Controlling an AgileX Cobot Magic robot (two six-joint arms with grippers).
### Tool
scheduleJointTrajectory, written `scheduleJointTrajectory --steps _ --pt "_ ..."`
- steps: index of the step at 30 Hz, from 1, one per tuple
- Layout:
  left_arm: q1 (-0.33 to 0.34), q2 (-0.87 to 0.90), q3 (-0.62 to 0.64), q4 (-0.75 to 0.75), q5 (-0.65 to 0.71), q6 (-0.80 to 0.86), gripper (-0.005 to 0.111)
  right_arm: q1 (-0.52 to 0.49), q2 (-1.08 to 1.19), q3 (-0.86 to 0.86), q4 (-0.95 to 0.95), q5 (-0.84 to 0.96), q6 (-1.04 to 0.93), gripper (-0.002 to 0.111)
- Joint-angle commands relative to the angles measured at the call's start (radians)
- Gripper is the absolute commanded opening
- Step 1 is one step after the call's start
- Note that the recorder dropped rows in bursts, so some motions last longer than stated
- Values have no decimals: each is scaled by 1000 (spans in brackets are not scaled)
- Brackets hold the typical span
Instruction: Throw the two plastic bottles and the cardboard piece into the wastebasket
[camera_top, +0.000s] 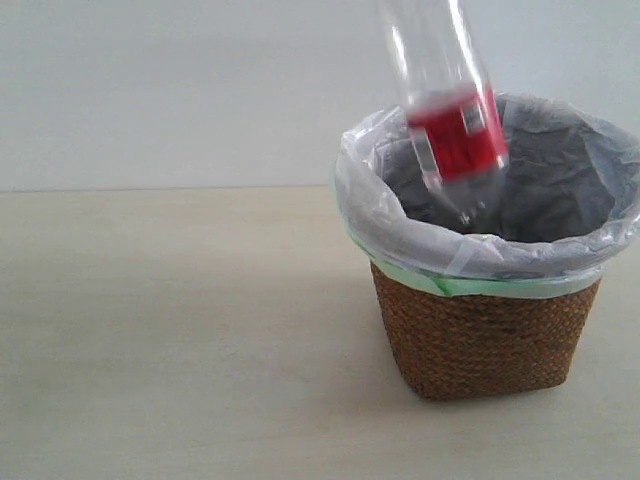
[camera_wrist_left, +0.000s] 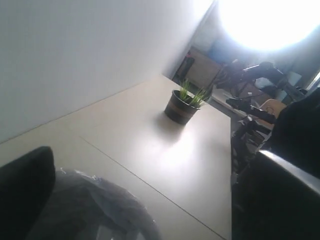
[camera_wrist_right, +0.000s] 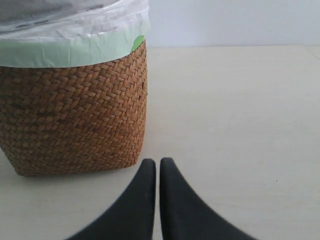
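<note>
The slim clear bottle with the red label is tilted, its narrow end down inside the mouth of the wastebasket, with no gripper touching it in the exterior view. The wicker wastebasket has a white bag liner with a green edge. My left gripper is open, its dark fingers far apart over crinkled grey plastic, with nothing between them. My right gripper is shut and empty, low over the table beside the wastebasket. The green-capped bottle and the cardboard piece are out of view.
The pale table stretches left of the basket. In the left wrist view a small potted plant stands on the table, with dark equipment beyond the table's edge under a bright glare.
</note>
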Motion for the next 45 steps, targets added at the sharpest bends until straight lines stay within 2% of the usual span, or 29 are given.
scheduleJointTrajectory --steps 1,9,12,15,16,18,24,31,35,42,44,45 --pt "-6 5 1 8 -39 5 105 -5 -5 0 -2 -12 0 0" --pt "-6 5 1 16 -39 5 105 -5 -5 0 -2 -12 0 0" --pt "-6 5 1 46 -42 5 97 -5 -5 0 -2 -12 0 0" --pt "-6 5 1 109 -41 -1 59 -5 -5 0 -2 -12 0 0" --pt "-4 5 1 131 -23 -11 35 -5 -5 0 -2 -12 0 0" --pt "-4 5 1 146 6 -27 5 -5 -5 0 -2 -12 0 0" --pt "16 -12 1 185 55 -97 4 -5 -5 0 -2 -12 0 0" --pt "74 -92 1 513 133 -304 4 -5 -5 0 -2 -12 0 0" --pt "92 -162 14 602 172 -344 4 -5 -5 0 -2 -12 0 0" --pt "125 -336 139 684 77 -369 4 -5 -5 0 -2 -12 0 0" --pt "125 -398 208 723 16 -369 4 -5 -5 0 -2 -12 0 0" --pt "125 -456 271 766 -55 -395 4 -5 -5 0 -2 -12 0 0"
